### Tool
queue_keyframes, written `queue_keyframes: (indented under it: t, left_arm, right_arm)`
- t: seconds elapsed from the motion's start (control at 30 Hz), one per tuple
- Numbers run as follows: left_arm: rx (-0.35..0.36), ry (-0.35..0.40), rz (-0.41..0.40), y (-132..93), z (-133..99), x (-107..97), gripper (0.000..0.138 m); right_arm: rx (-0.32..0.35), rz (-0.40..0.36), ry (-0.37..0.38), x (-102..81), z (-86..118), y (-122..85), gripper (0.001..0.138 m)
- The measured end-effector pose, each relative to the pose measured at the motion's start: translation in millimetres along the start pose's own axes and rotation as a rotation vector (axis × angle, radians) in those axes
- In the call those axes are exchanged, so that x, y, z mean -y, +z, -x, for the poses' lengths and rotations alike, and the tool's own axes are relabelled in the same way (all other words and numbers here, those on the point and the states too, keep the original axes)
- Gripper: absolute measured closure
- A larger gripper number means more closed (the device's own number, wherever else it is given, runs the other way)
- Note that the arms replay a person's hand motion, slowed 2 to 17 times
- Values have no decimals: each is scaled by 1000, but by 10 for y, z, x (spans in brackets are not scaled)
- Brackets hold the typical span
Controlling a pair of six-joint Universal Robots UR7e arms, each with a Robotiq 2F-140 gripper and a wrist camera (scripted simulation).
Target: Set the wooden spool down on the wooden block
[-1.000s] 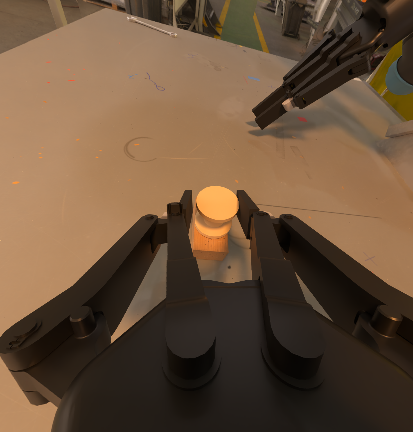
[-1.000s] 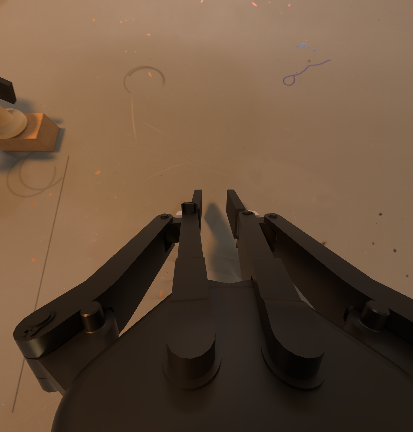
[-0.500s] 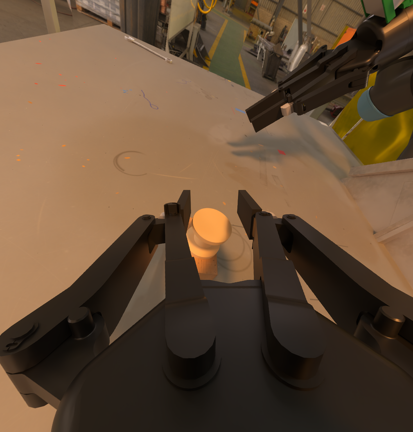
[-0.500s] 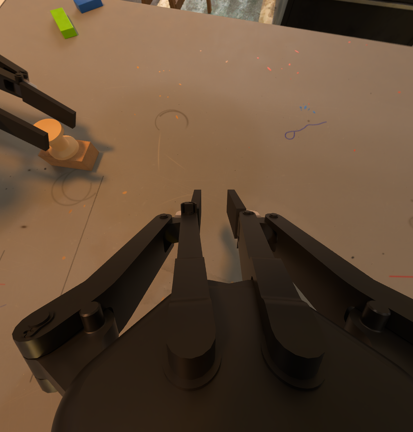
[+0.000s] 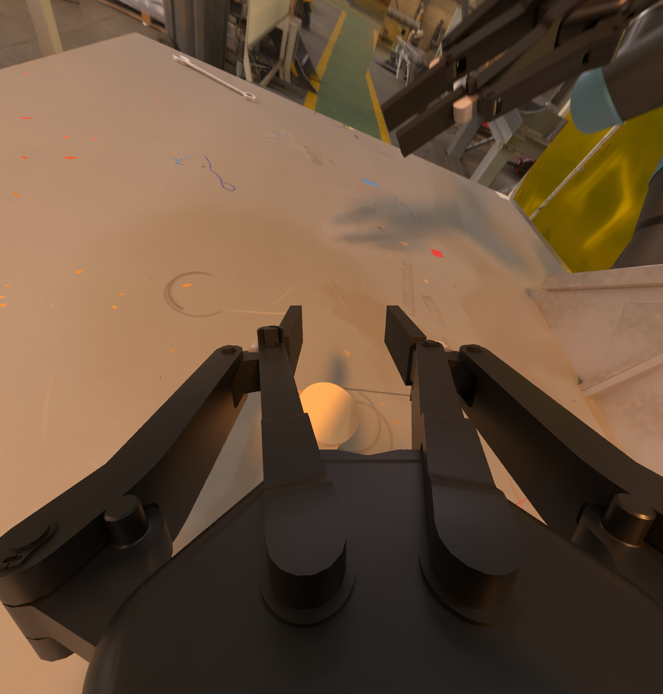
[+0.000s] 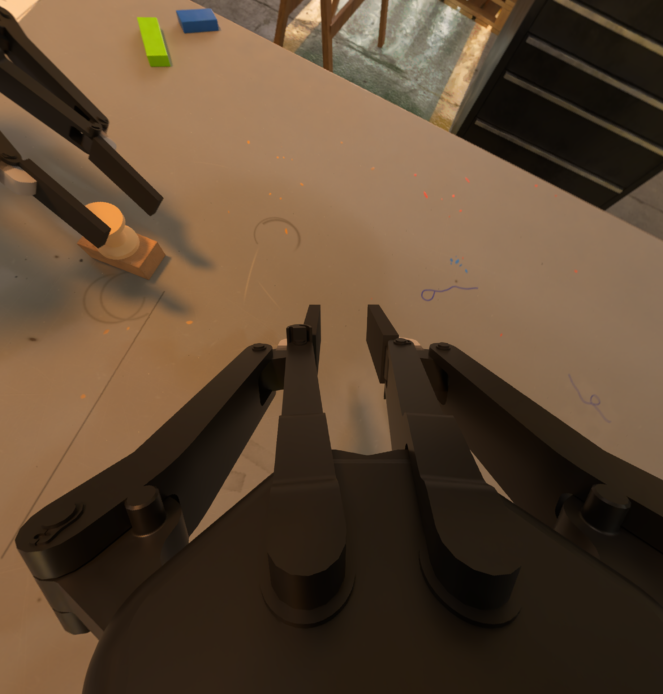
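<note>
The wooden spool (image 6: 114,231) stands upright on the wooden block (image 6: 144,261) at the left of the right wrist view. My left gripper (image 6: 125,219) is open above it, with one fingertip in front of the spool's top and nothing held. In the left wrist view the left gripper (image 5: 345,330) is open, and the spool's round top (image 5: 330,413) shows low between the fingers; the block is hidden there. My right gripper (image 6: 343,326) is open with a narrow gap and empty, well to the right of the block. It also shows in the left wrist view (image 5: 423,120), high up.
A green block (image 6: 153,37) and a blue block (image 6: 197,20) lie at the far table edge. A wrench (image 5: 213,77) lies near another edge. A dark drawer cabinet (image 6: 585,94) and wooden legs (image 6: 328,33) stand beyond the table (image 6: 360,187).
My left gripper has opened, let go of the spool and risen; the spool stays on the block. My right gripper has lifted and drawn back from the table.
</note>
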State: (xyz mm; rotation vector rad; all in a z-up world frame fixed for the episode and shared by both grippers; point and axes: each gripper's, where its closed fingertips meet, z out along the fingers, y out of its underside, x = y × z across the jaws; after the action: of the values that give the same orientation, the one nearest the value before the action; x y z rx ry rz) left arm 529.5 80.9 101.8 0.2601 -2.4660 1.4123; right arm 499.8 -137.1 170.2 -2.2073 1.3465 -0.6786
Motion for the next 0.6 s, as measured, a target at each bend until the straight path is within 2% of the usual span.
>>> queue_keyframes:
  t: [0.2, 0.47, 0.6]
  left_arm:
    - [4, 51, 110, 66, -38, 53, 73]
    - [49, 100, 274, 138, -10, 103, 62]
    - [44, 110, 329, 175, -30, 148, 60]
  right_arm:
    - [47, -7, -95, 252, -96, -93, 106]
    - [165, 4, -187, 504, -212, -132, 106]
    - [250, 17, -210, 593, -232, -102, 104]
